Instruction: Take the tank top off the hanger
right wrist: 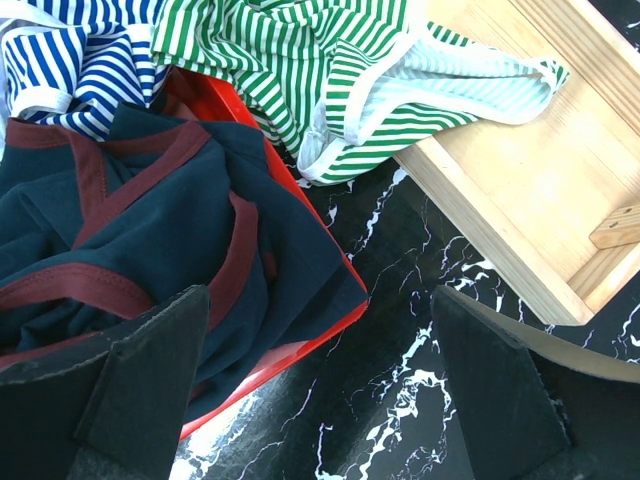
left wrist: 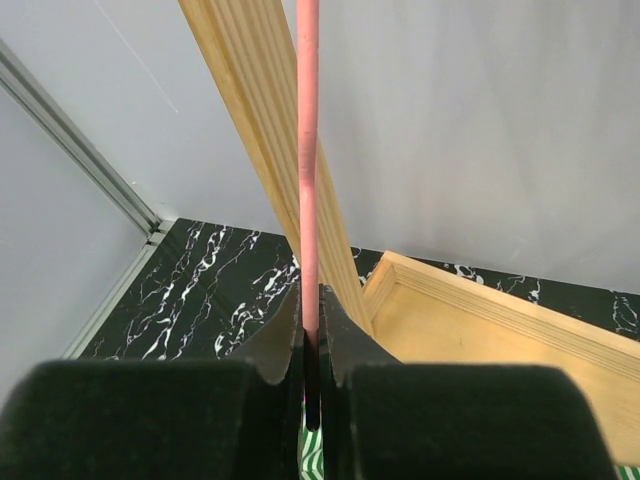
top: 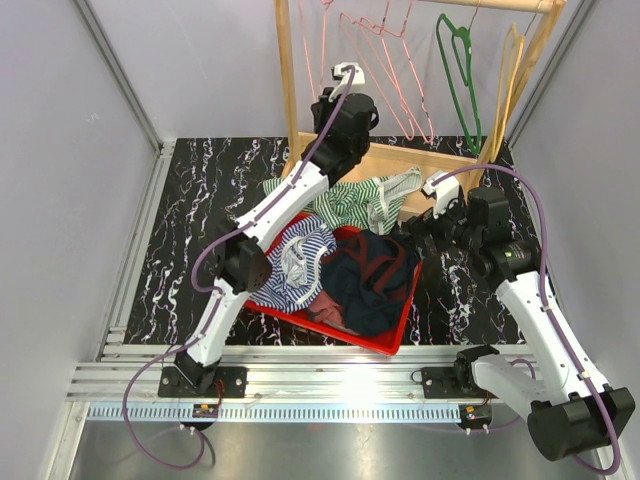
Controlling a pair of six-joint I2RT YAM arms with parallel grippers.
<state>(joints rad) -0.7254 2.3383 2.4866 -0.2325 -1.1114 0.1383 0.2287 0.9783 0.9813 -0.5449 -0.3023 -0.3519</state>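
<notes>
My left gripper is shut on the thin pink rod of a hanger, which rises straight up beside the wooden rack post. A sliver of green-and-white stripes shows just below its jaws. The green-and-white striped tank top lies crumpled across the wooden rack base and the far rim of the red bin; the right wrist view shows the tank top at the top. My right gripper hangs open over the black marble table next to the bin's corner, its jaws wide apart with nothing between them.
The red bin holds a blue-striped garment and a navy one with maroon trim. On the rack hang more pink hangers, a green hanger and a yellow one. The wooden base sits behind.
</notes>
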